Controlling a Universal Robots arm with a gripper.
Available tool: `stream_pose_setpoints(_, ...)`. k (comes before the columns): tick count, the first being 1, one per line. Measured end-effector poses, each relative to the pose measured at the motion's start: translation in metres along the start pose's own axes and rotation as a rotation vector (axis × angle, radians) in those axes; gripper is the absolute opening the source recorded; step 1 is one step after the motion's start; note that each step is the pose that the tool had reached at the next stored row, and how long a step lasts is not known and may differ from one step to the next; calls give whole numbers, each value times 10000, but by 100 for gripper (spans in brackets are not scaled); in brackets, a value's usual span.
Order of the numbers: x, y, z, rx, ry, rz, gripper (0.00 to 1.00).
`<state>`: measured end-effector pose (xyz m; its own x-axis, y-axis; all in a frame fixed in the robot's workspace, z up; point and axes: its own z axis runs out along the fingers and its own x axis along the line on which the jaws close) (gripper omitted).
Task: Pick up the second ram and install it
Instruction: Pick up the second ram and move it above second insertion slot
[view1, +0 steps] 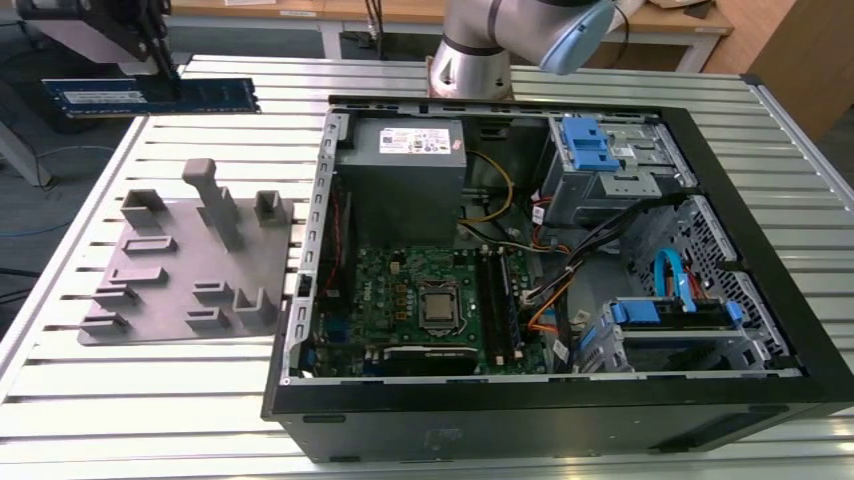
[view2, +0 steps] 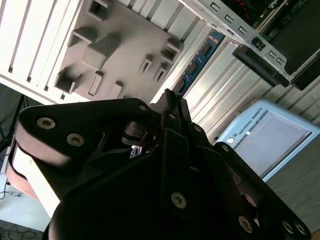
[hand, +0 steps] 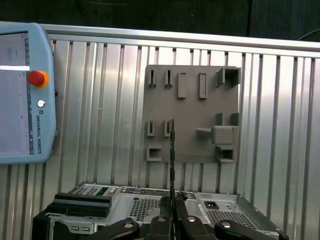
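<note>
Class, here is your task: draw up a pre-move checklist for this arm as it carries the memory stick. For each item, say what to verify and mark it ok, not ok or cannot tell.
1. The second ram is gripped: ok. In the first wrist view it stands edge-on out of the gripper.
2. Ram is clear of the grey fixture: ok. The two are apart.
3. Ram is over the computer case: not ok. It hangs outside, at the exterior view's left.
4. Motherboard slots are free: cannot tell.
5. Cables are clear of the slots: cannot tell. They run close beside them.
</note>
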<state>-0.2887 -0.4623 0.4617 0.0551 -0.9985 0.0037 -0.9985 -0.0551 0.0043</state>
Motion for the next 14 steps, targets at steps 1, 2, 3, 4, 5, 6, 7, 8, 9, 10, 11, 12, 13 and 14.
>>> stream_pose_setpoints(1, 3, -43, 2, -2, 0, -1, 14)
stream_pose_setpoints(2, 5, -87, 5, -4, -1, 0, 14)
stream_pose_setpoints(3, 7, -130, 6, -6, -1, 1, 14)
stream_pose_setpoints(4, 9, -173, 7, -8, -1, 1, 14)
stream_pose_setpoints(5, 12, -220, 9, -10, 0, 0, 14)
stream_pose_setpoints(6, 14, -261, 10, -11, 0, 0, 14)
stream_pose_setpoints(7, 17, -305, 11, -11, -1, 0, 14)
stream_pose_setpoints(8, 19, -349, 12, -12, -1, 1, 14)
stream_pose_setpoints(9, 21, -391, 12, -14, -1, 1, 14)
stream_pose_setpoints(10, 24, -431, 13, -15, -1, 0, 14)
stream_pose_setpoints(11, 26, -468, 14, -18, 0, -1, 14)
stream_pose_setpoints(12, 28, -507, 16, -19, -1, -1, 14)
stream_pose_setpoints(13, 30, -540, 18, -21, -1, 0, 14)
stream_pose_setpoints(14, 31, -573, 21, -23, -2, 1, 14)
